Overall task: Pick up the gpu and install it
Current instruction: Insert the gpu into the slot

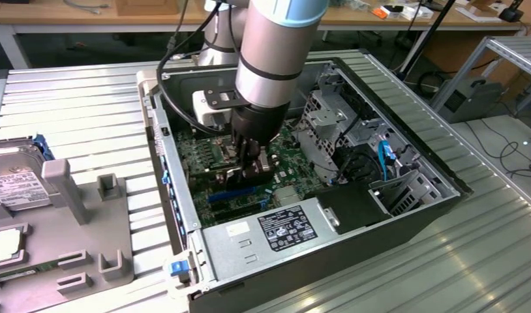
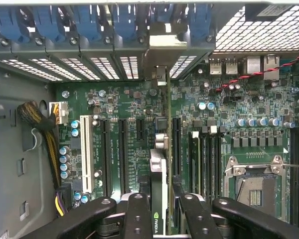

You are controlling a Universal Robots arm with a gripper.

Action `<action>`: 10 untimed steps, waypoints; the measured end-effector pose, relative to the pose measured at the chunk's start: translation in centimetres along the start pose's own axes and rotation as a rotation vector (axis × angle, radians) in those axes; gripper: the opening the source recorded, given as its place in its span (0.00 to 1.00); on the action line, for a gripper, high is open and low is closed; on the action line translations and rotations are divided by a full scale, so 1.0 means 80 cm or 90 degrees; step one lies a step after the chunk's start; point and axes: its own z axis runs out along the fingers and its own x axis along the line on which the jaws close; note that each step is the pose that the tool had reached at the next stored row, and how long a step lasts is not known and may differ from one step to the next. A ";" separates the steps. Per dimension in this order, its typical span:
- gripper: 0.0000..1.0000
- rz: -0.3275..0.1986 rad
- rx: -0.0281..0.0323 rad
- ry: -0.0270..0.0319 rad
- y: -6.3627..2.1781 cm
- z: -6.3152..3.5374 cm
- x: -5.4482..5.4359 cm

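Exterior view: the robot arm reached down into the open computer case, which lay on its side on a ribbed metal table. The gripper stood low over the green motherboard, near the middle of the case. Between its fingers was a dark object, apparently the gpu, though the view there was crowded and the card's outline was hard to make out. Beside the gripper, toward the case's front end, sat the power supply with its black label. A blue cable ran through the drive bay on the far side of the case from the table's tray. Outside the case, on the exterior view's left, a grey tray carried a silver hard drive.

Wrist view: the two black fingers were clamped on the gpu, which was held edge-on, its thin edge pointing at the motherboard. The card stood upright between the long black expansion slots, its metal bracket end reaching the slotted rear wall of the case, under the blue retaining clips. A white slot lay further from the card, and the empty processor socket lay on the card's other side.
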 end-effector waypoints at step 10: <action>0.27 0.000 0.0000 -0.0001 0.001 0.008 0.001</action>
